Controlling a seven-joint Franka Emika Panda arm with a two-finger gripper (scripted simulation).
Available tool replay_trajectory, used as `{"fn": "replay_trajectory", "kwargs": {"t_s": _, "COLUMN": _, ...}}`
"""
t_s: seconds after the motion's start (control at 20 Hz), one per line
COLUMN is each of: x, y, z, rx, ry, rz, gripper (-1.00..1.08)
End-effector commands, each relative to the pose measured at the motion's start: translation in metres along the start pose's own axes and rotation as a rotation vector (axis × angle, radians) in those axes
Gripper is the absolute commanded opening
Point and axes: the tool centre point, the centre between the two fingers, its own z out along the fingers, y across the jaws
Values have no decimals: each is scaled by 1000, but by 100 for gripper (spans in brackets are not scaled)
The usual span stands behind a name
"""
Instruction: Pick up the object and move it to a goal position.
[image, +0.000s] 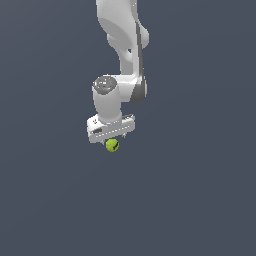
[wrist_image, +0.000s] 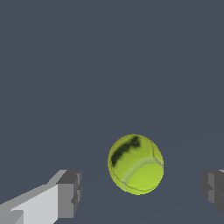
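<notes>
You're looking at the white Panda arm (image: 122, 45) reaching down over a plain slate-grey counter (image: 200, 200), with its wrist housing pointing downward. Below that sits the gripper (image: 112, 141), its body a wide white bar, wider than the ball beneath it.

In the wrist view your fingers (wrist_image: 69, 194) are spread wide apart, one grey pad low on each side of the picture, with open space between each pad and the ball. They have hold of nothing.

The tennis ball (wrist_image: 135, 164) lies between the two fingers, somewhat nearer one than the other, touching neither. It is yellow-green with a pale curved seam and a dark marking on its upper side. In the exterior view the ball (image: 112, 145) shows just under the gripper body, between the fingers.
</notes>
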Motion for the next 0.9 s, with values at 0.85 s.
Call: {"fn": "replay_trajectory", "kwargs": {"t_s": 0.85, "x": -15, "y": 8, "z": 30, "rx": 2, "ry": -7, "rz": -71, "gripper": 100}}
